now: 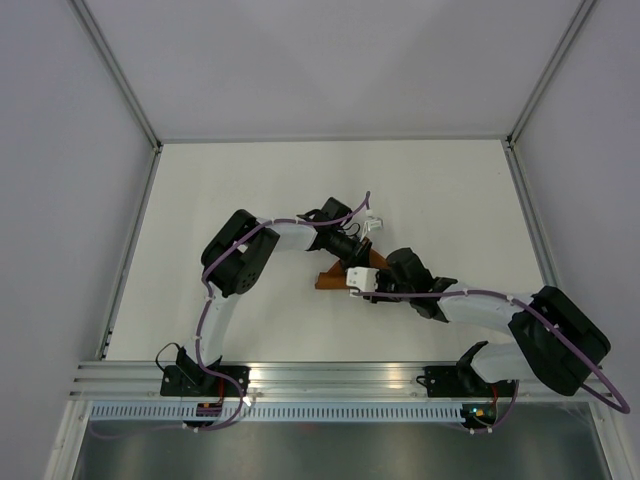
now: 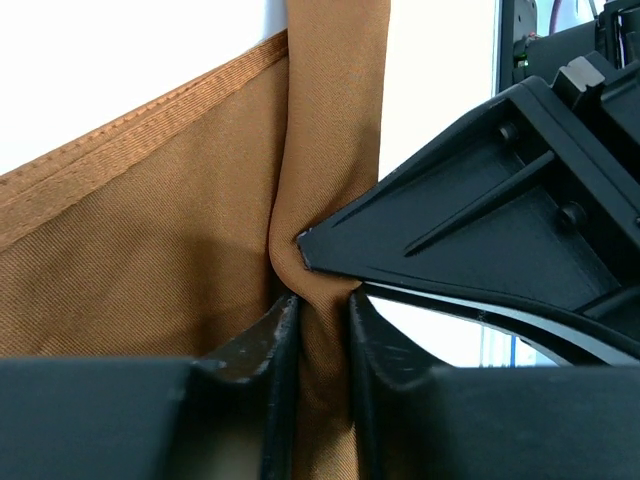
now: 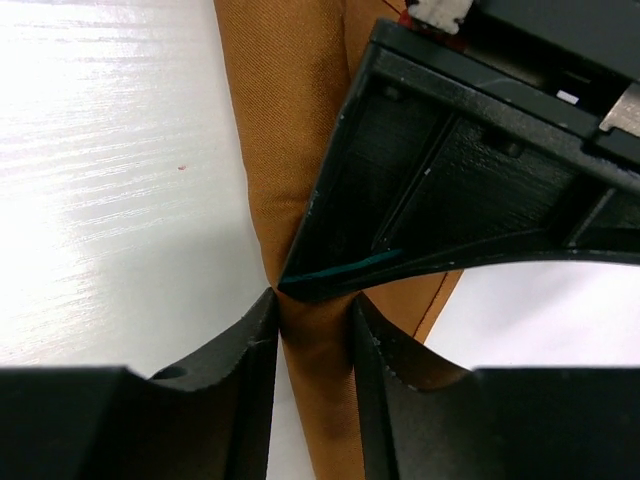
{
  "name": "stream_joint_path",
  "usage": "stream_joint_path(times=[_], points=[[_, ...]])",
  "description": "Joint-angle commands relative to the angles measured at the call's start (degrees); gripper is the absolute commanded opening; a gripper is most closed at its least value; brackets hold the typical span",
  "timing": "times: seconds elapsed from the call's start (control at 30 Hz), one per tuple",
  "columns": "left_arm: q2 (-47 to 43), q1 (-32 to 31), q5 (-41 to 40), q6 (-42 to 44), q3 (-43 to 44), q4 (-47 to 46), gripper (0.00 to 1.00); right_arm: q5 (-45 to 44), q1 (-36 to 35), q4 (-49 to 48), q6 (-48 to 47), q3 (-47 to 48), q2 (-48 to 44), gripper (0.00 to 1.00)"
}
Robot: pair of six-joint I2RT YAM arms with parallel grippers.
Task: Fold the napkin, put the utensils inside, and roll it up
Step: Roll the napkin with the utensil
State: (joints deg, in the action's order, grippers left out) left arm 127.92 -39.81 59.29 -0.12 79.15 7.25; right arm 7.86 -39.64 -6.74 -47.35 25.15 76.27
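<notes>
The rust-orange napkin (image 1: 333, 279) lies bunched at mid-table, mostly hidden under both wrists in the top view. My left gripper (image 2: 317, 315) is shut on a fold of the napkin (image 2: 180, 260); the right gripper's finger (image 2: 470, 240) meets it tip to tip. My right gripper (image 3: 312, 318) is shut on the same narrow fold of napkin (image 3: 285, 150), with the left gripper's finger (image 3: 450, 190) just above. Both grippers (image 1: 362, 268) meet over the cloth. No utensils are visible.
White tabletop (image 1: 250, 190) enclosed by white walls, with an aluminium rail (image 1: 330, 378) along the near edge where both arm bases are bolted. Purple cables run along both arms.
</notes>
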Motion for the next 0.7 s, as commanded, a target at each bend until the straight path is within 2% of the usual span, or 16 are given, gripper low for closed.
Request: stream_joint_path(times=[0.0, 0.1, 0.23, 0.67], points=[[3.22, -0.53, -5.41, 3.55, -1.55, 6.38, 0.31, 0.31, 0.09, 3.31, -0.19, 0.87, 2.04, 0.26], [2.25, -0.53, -6.11, 3.63, -1.63, 6.38, 0.4, 0.84, 0.0, 4.89, -0.55, 1.22, 1.95, 0.19], [0.14, 0.0, -6.03, 2.85, -1.81, 5.24, 0.45, 2.07, 0.09, 8.83, -1.33, 2.1, 1.95, 0.18], [-9.26, 5.0, -12.26, 1.97, -3.92, 3.65, 0.47, 6.99, 1.84, 18.6, -1.25, 7.81, 5.2, 0.15]])
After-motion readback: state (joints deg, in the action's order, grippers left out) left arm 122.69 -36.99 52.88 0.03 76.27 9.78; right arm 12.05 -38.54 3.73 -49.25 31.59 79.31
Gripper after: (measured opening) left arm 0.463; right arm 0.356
